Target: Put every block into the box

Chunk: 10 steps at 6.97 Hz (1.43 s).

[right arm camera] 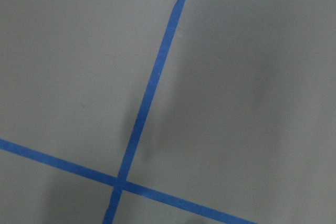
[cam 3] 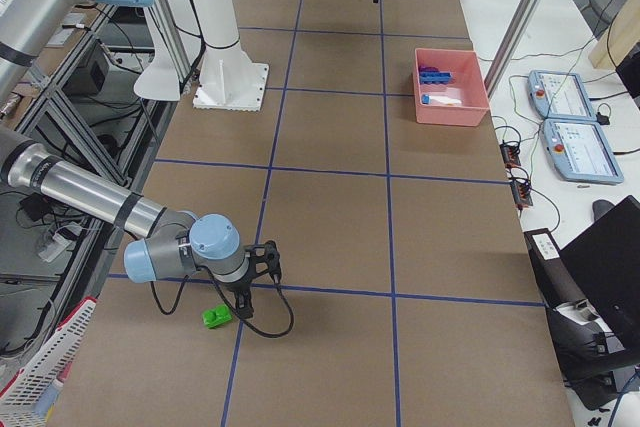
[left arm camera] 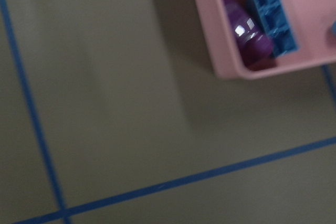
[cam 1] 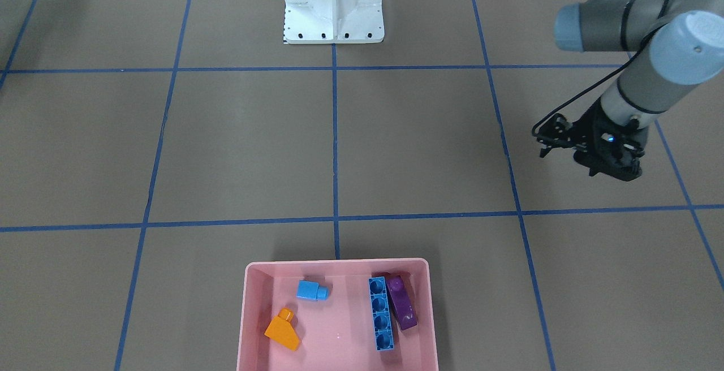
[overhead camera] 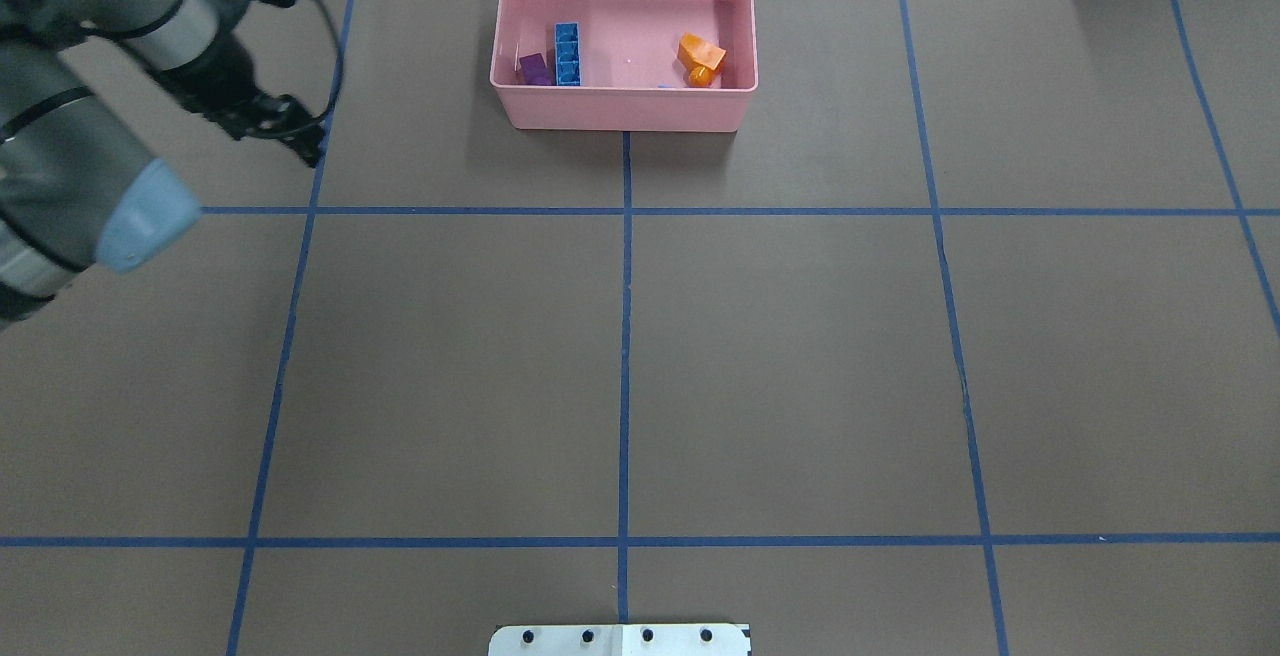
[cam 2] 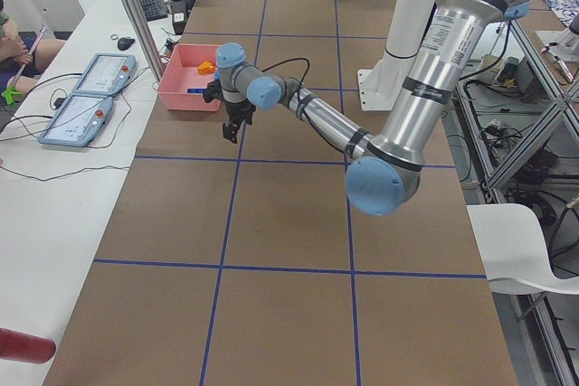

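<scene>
The right hand (cam 3: 244, 305) is spread, and a small green studded plastic brick (cam 3: 216, 317) lies on the brown tabletop (cam 3: 330, 247) just beside it.

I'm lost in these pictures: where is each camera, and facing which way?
Front-facing: across the table, steeply down on box; left arm shows.
Overhead: behind robot, forward and down; left arm.
Exterior left: table's left end; left arm near.
Exterior right: right end; right arm near, by green block.
Left wrist: down on box corner; no arm.
Right wrist: down on tape; no arm.
Shared: box, except right wrist.
</scene>
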{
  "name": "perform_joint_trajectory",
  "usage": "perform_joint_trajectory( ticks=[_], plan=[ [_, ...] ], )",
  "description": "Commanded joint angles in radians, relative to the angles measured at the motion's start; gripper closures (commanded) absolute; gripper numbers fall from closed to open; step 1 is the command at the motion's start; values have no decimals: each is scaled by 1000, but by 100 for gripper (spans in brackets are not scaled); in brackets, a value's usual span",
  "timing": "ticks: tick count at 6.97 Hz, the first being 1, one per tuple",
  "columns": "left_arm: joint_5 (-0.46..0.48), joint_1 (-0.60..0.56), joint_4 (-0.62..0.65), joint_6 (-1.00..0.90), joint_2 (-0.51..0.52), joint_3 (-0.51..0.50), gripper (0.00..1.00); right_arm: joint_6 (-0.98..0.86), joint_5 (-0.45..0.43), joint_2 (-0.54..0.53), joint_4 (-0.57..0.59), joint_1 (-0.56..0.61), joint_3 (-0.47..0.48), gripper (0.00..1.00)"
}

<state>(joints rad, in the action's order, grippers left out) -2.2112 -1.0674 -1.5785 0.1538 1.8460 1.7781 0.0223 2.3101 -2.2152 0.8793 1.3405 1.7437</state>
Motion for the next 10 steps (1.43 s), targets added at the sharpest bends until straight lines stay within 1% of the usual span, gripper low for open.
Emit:
perform_joint_trajectory(
  ticks=[1,2,3,9,10],
  plan=[
    [-7,-113,-6,-305,-186,46,0,108,-41,0,-6,-189,-21,0],
    [-7,-121,-6,-304,-189,46,0,72,-56,-1,-16,-199,-77,0],
    [-8,-121,-6,-300,-189,49,0,32,-75,-9,-19,-201,-96,0],
    [-8,-121,-6,-295,-189,61,0,21,-61,-18,-30,-216,-144,2],
    [-8,-121,-6,-295,-189,61,0,24,-61,-17,-28,-224,-147,14]
  ],
)
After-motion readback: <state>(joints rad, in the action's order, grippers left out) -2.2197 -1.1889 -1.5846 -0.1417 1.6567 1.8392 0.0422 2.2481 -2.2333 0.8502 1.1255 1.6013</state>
